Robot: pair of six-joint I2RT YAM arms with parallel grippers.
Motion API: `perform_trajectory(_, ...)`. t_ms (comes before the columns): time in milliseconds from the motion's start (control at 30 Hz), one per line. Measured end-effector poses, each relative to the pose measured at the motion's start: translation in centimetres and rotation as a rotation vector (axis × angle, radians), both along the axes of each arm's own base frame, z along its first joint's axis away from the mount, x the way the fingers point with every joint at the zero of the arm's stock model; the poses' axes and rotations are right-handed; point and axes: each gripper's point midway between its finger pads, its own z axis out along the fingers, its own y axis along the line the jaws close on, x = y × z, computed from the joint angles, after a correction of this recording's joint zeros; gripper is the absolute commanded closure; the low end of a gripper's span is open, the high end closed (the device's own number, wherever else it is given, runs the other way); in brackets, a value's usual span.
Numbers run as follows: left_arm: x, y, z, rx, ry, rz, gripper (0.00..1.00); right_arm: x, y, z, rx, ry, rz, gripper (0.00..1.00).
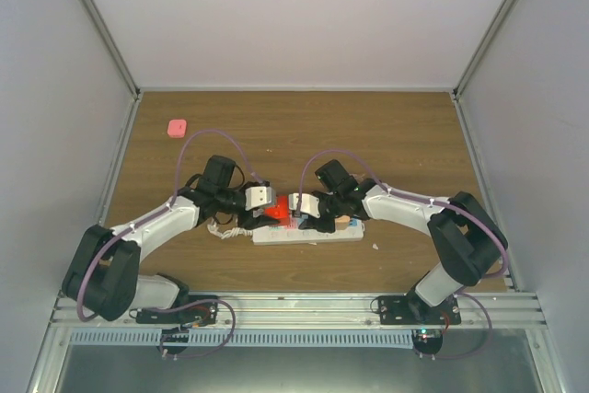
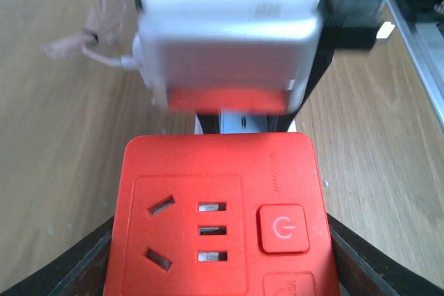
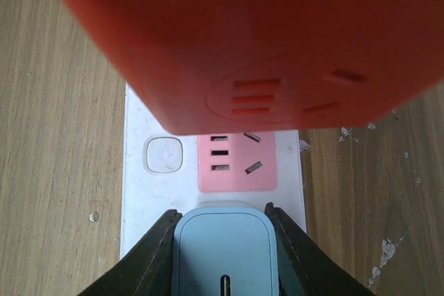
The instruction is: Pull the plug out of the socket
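The left pincer [image 2: 220, 230] is clenched on the plug [image 2: 215, 164], a red cube with slots and a power button on one face and a dark finger pressed against each side. The cube hangs over the left end of the socket [image 3: 147, 199]; whether its pins are clear of it I cannot tell. The right pincer [image 3: 220, 211] is clamped around a pale blue block [image 3: 223, 251] seated on that long white strip, just beside a pink outlet panel [image 3: 236, 161] and a white button [image 3: 164, 154]. The strip lies flat on the wooden worktop [image 1: 405, 144], its twisted cord [image 1: 224, 230] trailing leftward. Well apart, near the far left corner, sits a small pink object [image 1: 177, 127].
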Motion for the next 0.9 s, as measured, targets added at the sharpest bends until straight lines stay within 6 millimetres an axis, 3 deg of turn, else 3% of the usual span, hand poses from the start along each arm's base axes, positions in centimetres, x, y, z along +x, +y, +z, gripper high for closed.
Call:
perform_trajectory(133,0.3,-0.5,2.3,-0.059,-0.089,-0.021,0.76,0.0,0.0,0.0,-0.001,0.004,-0.002,0.93)
perform_trajectory(400,0.0,-0.3,2.1,-0.059,-0.078,-0.035,0.76,0.1,0.0,0.0,0.0,0.005,-0.005,0.83)
perform_trajectory(567,1.0,1.4,2.5,-0.075,-0.039,0.014,0.76,0.1,0.1,0.1,0.001,0.005,-0.006,0.74)
perform_trajectory(733,3.0,3.2,4.2,-0.114,-0.042,0.075,0.76,0.3,0.0,-0.1,-0.01,-0.005,-0.018,0.51)
perform_trajectory(900,4.6,4.8,5.3,-0.135,-0.037,0.127,0.76,0.5,-0.4,-0.8,-0.043,-0.002,-0.035,0.37)
